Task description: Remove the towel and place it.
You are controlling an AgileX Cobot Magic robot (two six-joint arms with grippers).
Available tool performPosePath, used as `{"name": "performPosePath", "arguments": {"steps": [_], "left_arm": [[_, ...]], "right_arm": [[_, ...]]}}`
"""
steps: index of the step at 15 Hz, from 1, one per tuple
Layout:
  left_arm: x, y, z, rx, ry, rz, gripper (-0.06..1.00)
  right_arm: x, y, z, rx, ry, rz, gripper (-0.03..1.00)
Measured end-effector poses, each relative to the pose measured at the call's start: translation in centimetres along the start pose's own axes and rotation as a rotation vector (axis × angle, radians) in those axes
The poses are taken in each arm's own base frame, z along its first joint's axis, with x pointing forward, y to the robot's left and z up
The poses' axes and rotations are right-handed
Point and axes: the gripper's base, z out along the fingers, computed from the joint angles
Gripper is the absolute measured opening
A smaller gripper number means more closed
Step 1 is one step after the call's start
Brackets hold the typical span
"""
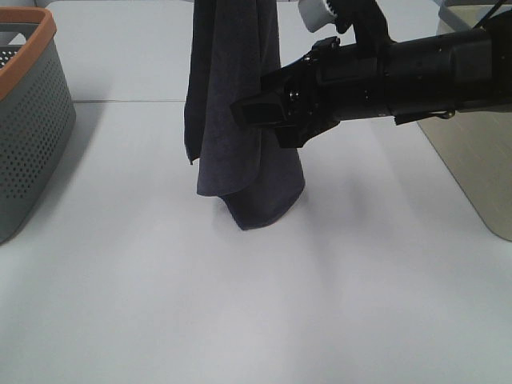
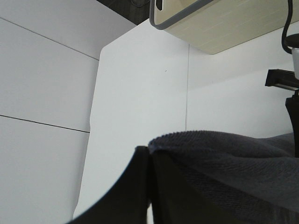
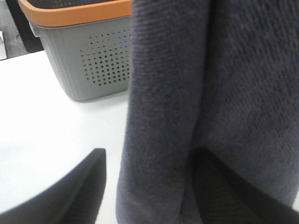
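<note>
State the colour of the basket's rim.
The rim is orange, on a grey perforated basket; right wrist view shows it best.

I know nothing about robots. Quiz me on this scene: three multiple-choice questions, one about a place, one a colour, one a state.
1. In the high view, the basket stands: A) left of the towel B) right of it C) under it.
2. The basket's rim is: A) blue B) orange C) white.
3. The towel is: A) spread flat B) in the basket C) hanging in folds.
Answers: 1 A, it sits at the left edge, the towel mid-frame; 2 B, an orange band tops it; 3 C, it hangs from above the frame.
</note>
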Motion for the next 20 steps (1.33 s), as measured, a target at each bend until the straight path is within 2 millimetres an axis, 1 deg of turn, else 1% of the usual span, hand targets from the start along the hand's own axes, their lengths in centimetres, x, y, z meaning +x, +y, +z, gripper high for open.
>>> {"name": "performPosePath", "arguments": {"steps": [1, 3, 5, 7, 9, 12, 14, 20], "left_arm": [[0.0, 0.0, 0.0, 0.001, -0.002, -0.002, 0.00], [-0.2, -0.1, 0.0, 0.007, -0.017, -0.016, 0.00], [-0.2, -0.1, 0.0, 0.011, -0.026, -0.027, 0.00], [-0.3, -0.1, 0.0, 0.012, -0.028, -0.028, 0.00], [-0.3, -0.1, 0.0, 0.012, -0.028, -0.028, 0.00], [-0.3, -0.1, 0.0, 0.012, -0.028, -0.026, 0.00], [-0.3, -0.1, 0.0, 0.012, -0.028, -0.026, 0.00], [-0.3, -0.1, 0.0, 0.012, -0.028, -0.026, 0.00]], "right_arm": [[0.5, -0.1, 0.5, -0.011, 0.008, -0.002, 0.56], [2.2, -0.1, 1.9, -0.064, 0.038, -0.030, 0.56], [3.1, 0.3, 2.7, -0.133, 0.026, -0.039, 0.54], [3.8, 0.4, 3.3, -0.169, 0.027, -0.023, 0.49], [4.4, 0.2, 3.7, -0.159, 0.053, -0.013, 0.43], [4.6, 0.1, 3.8, -0.148, 0.065, 0.026, 0.26], [4.7, 0.0, 3.8, -0.125, 0.086, 0.119, 0.18], [4.8, -0.1, 3.8, -0.109, 0.099, 0.178, 0.17]]}}
